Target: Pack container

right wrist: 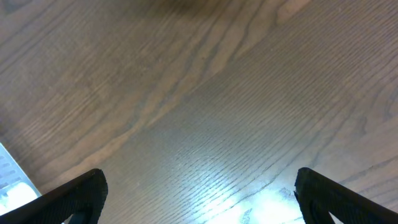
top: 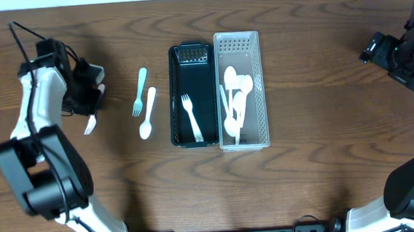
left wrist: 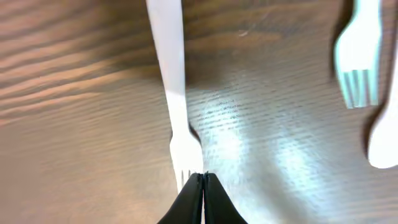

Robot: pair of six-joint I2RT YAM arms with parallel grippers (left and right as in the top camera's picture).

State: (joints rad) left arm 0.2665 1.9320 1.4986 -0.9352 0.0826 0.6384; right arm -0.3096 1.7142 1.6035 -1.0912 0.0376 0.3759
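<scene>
A white fork (top: 89,126) lies on the wooden table at the left, mostly hidden under my left gripper (top: 89,99). In the left wrist view the shut fingertips (left wrist: 203,178) sit over the tines of this fork (left wrist: 174,93), narrower than its head. A teal fork (top: 140,91) and a white spoon (top: 147,114) lie between it and the trays; both also show in the left wrist view, the teal fork (left wrist: 359,56) and the spoon (left wrist: 384,140). The black tray (top: 174,96) holds one white fork (top: 192,117). The clear tray (top: 262,90) holds several white spoons (top: 234,103). My right gripper (top: 372,48) is open and empty (right wrist: 199,186).
The two trays stand side by side at the table's middle. The right arm hangs over bare wood at the far right. A corner of the clear tray (right wrist: 9,180) shows at the left edge of the right wrist view.
</scene>
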